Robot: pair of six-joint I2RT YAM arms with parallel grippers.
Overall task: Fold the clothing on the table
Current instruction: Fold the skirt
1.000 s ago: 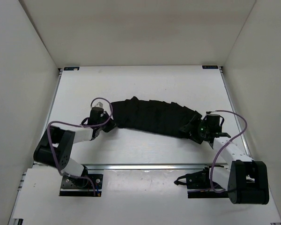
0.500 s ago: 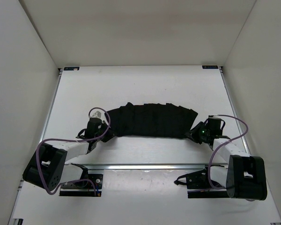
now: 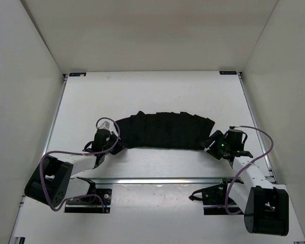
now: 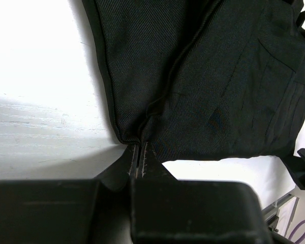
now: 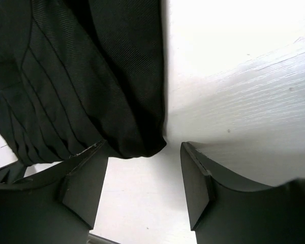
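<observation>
Surface: white matte table [image 3: 157, 91] is sitting inside plain white walls [image 3: 142, 30], metal rail [image 3: 157, 180] running along the near edge
Clothing: black clothing [image 3: 162, 131] is lying flat mid-table, stretching as a wide shallow arc between the two arms
Top view only: is showing the full span, the stepped far edge of the pleats, one arm at each end, purple cables [image 3: 254, 133] looping off both wrists
Left wrist only: is showing the near-left corner up close, two layers meeting in a folded hem right at the fingertips
Left gripper [image 4: 139, 152]: clenched, tips pressing together and pinching the clothing's corner fold
Right wrist only: is showing the rounded right-hand corner hanging just ahead of the gap, bare tabletop beneath
Right gripper [image 5: 142, 150]: released, jaws standing apart, left finger just beside the fabric edge, contact hard to tell
Texture: fine diagonal twill weave, soft, matte; parallel pleat lines are fanning out in the right wrist view
Table texture: faint brushed streaks are showing in both wrist views, not from the top
</observation>
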